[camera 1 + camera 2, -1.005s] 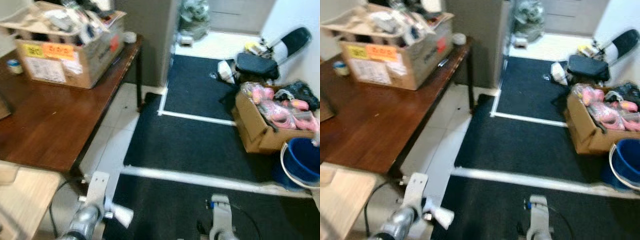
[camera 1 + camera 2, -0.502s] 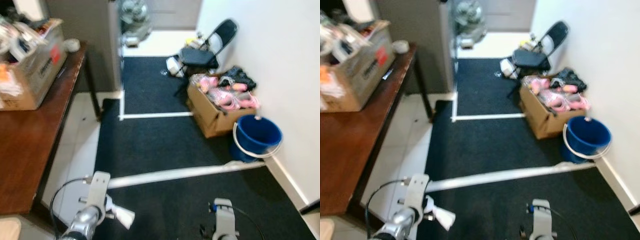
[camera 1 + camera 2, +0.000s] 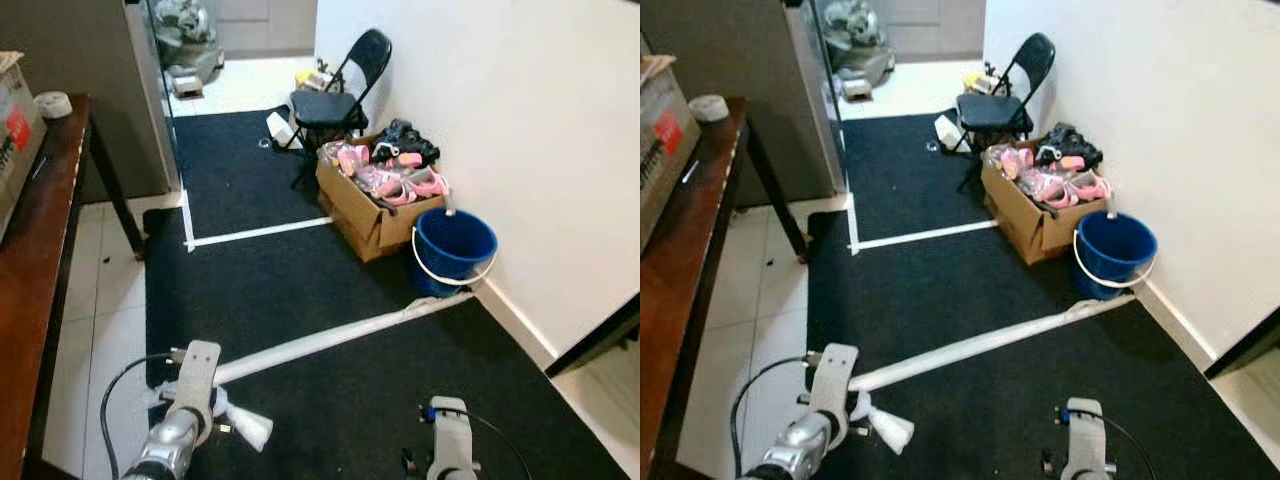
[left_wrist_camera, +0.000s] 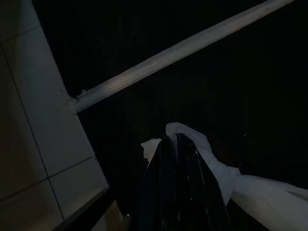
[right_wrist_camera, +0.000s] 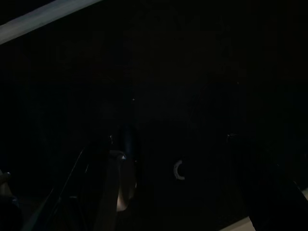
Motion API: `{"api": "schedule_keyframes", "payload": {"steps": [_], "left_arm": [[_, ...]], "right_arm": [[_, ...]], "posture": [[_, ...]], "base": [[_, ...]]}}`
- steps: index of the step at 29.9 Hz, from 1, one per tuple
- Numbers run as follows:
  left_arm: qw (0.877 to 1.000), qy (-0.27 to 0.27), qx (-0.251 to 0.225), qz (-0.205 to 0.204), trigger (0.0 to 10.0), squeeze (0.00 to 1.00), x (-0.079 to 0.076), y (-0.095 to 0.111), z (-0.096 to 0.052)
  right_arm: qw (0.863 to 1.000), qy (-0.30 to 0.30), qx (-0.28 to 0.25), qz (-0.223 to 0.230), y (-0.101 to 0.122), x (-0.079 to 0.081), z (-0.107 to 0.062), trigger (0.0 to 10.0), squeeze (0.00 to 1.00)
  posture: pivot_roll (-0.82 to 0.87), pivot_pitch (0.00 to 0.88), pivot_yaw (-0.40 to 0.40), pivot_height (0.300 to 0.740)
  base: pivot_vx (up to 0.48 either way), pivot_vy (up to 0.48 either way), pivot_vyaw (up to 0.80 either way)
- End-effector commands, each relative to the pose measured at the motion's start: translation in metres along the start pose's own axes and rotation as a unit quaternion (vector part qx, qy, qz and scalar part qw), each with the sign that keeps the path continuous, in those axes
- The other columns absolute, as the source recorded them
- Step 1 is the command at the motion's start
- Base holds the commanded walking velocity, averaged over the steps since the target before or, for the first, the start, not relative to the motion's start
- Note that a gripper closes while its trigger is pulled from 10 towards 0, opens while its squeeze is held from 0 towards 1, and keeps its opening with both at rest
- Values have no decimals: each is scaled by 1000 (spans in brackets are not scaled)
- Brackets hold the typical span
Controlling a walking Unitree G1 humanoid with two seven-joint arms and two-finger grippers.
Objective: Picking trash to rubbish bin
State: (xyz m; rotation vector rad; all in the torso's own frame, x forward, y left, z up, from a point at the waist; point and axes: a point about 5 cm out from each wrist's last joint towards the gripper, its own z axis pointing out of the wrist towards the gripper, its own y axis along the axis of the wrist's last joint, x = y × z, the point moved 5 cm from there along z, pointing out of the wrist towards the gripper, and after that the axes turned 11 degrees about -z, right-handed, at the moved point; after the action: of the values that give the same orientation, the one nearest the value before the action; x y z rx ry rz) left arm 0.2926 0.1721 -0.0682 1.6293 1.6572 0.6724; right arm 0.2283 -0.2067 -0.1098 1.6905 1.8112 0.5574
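Note:
My left gripper [image 4: 173, 140] is shut on a crumpled piece of white trash [image 4: 226, 174], held low over the dark carpet. In the left eye view the same white trash [image 3: 246, 428] pokes out beside my left arm [image 3: 190, 395] at the bottom left. A blue bucket [image 3: 453, 247] with a white handle stands open by the right wall, well ahead and to the right of that gripper. My right arm [image 3: 446, 452] hangs idle at the bottom; its wrist view is nearly black.
A cardboard box of pink items [image 3: 372, 195] sits just behind the bucket, with a black folding chair [image 3: 335, 90] beyond it. A white strip [image 3: 330, 340] crosses the carpet. A brown table [image 3: 35, 290] lines the left side. A white wall [image 3: 520, 130] runs along the right.
The camera has swung to the right: the table and its box slid out to the left, and the bucket, chair and wall came further into view. The left gripper keeps hold of the trash.

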Motion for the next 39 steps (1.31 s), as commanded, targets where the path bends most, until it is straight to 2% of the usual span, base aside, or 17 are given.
{"api": "schedule_keyframes", "payload": {"steps": [1,13,29,35,39], "left_arm": [[1000,-11,4,4,10000,0,-5,-4,0],[1000,-13,0,0,10000,0,-6,1,1],[1000,-4,-6,-17,10000,0,-1,3,1],[999,-36,-18,-25,10000,0,-10,7,1],[998,-48,-21,-25,10000,0,-14,8,1]], "right_arm": [[1000,-6,4,7,-3,-5,-1,10000,0],[1000,-13,-2,18,1,-7,0,10000,0],[1000,-11,-14,21,7,-2,1,10000,0],[1000,-11,-17,21,10,-3,2,10000,0],[1000,-12,-19,21,11,-4,2,10000,0]], "posture": [[11,50,-6,740],[9,60,7,740],[18,67,2,740],[14,72,4,740],[18,75,3,740]], "base": [[0,0,-800],[0,0,-800],[0,0,0],[0,0,0],[403,0,0]]}}
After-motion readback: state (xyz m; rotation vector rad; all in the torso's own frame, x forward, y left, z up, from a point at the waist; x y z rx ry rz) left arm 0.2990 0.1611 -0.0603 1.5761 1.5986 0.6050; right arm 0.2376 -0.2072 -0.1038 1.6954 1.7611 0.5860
